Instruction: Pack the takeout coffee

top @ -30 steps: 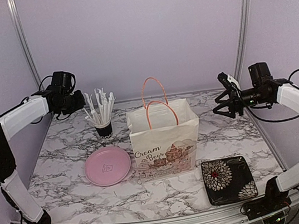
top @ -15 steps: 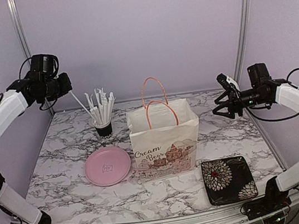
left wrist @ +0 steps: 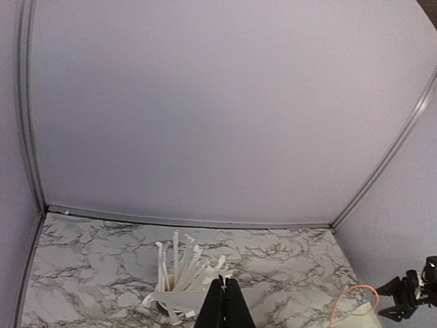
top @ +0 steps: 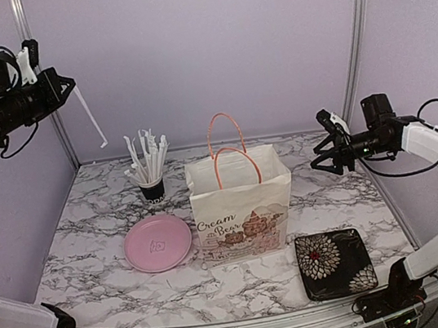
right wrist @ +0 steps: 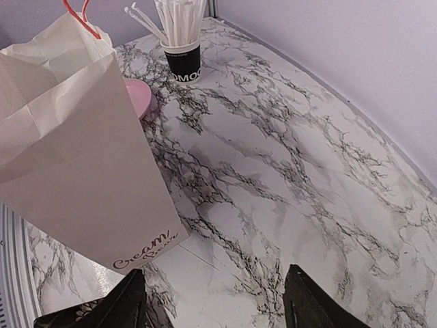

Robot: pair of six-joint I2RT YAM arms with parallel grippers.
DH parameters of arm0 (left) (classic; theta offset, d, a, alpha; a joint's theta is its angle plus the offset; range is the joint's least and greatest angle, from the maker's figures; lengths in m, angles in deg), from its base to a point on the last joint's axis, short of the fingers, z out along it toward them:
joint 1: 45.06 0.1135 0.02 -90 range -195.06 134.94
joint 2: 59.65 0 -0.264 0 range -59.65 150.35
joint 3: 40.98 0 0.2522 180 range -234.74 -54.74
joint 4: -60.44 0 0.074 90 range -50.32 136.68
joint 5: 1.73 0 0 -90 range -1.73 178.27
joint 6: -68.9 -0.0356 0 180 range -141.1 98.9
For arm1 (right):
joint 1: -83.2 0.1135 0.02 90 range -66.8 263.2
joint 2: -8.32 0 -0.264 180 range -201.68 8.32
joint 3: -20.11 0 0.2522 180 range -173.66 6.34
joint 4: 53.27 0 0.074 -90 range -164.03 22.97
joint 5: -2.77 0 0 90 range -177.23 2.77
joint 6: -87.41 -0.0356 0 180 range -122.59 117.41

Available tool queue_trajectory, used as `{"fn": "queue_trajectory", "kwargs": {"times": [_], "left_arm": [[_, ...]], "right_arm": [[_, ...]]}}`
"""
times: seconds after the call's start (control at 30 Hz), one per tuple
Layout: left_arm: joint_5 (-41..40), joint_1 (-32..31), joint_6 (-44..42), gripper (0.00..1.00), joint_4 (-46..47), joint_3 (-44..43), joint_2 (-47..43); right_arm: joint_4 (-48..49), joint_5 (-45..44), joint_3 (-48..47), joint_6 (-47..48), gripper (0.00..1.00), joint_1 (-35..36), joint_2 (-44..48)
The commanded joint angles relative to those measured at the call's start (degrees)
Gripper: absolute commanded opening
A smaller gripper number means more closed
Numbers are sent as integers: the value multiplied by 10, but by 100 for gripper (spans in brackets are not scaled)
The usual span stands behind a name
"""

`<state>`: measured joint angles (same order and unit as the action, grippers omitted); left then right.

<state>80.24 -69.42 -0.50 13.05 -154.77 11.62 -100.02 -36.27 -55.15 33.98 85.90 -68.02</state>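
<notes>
1. Cups: neither coffee cup shows in any view. The inside of the bag [top: 241, 202] is hidden, so it cannot be told whether they are in it.
2. Bag: a white paper bag with pink handles. It stands upright at the middle of the bench [top: 88, 225], with its mouth open.
3. Left pincer [top: 68, 83]: raised high above the far left corner of the bench, well clear of everything on it. The jaws are fully closed on one end of a thin white stick [top: 90, 117], and the rest of the stick hangs down and to the right.
4. Right pincer [top: 320, 142]: held in the air over the right edge of the bench, pointing toward the bag. The jaws are spread wide and grip nothing.
5. Stick cup [top: 151, 186]: a black cup full of white sticks. It stands left of the bag, toward the far edge.
6. Plate [top: 158, 244]: pink. It lies just in front of the stick cup, near the bag's left side.
7. Dish [top: 335, 264]: black with a flower pattern. It lies at the near right corner, just beside the bag's base.
</notes>
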Motion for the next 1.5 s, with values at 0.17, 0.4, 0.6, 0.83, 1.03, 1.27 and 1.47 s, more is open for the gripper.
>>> {"fn": "queue_trajectory", "kwargs": {"times": [0.17,0.4,0.6,0.83,1.03,1.27,1.47], "left_arm": [[185,-115,41,0,19,-23,-9],[204,-207,75,0,84,-11,18],[191,-247,85,0,137,8,58],[188,-297,97,0,235,25,138],[189,-317,101,0,264,16,203],[196,-328,120,0,276,45,240],[175,-328,91,29,208,52,235]], "right_arm": [[8,0,2,15,66,-2,4],[11,-6,13,18,66,-1,20],[17,-9,22,18,66,-2,32],[18,-12,25,21,66,-2,30],[15,-14,25,26,66,-2,25],[12,-15,25,31,66,-2,20],[6,-15,22,36,66,-2,11]]}}
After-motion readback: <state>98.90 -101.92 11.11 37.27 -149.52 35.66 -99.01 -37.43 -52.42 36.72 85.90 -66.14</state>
